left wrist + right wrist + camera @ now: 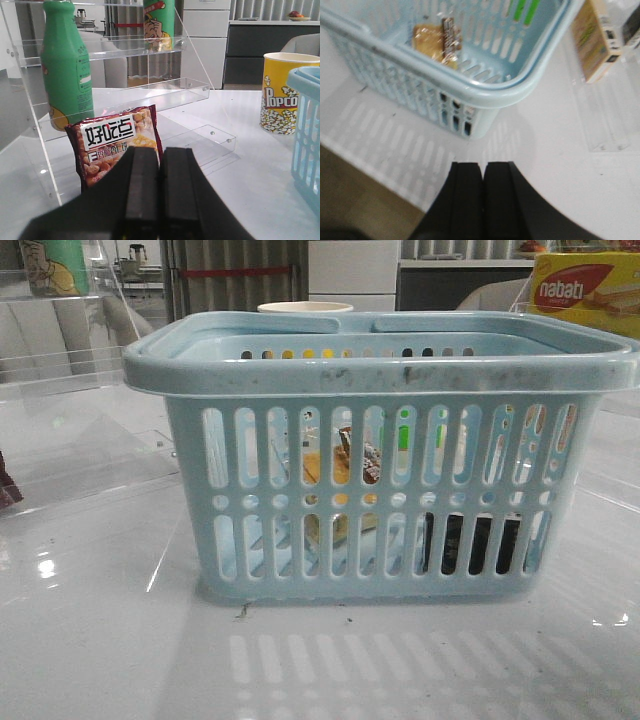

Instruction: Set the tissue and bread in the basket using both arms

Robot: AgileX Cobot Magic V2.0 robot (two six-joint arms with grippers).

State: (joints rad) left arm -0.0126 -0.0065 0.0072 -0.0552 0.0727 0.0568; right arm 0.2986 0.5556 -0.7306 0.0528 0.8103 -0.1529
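The left gripper (160,200) has two flat black fingers (141,195); the right gripper (482,200) looks the same, black and smooth.

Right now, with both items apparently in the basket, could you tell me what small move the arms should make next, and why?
Probably just hold both arms back. The bread lies inside the basket, and a dark block, likely the tissue, shows through the slots low down. The left gripper and right gripper are shut and empty, clear of the basket.
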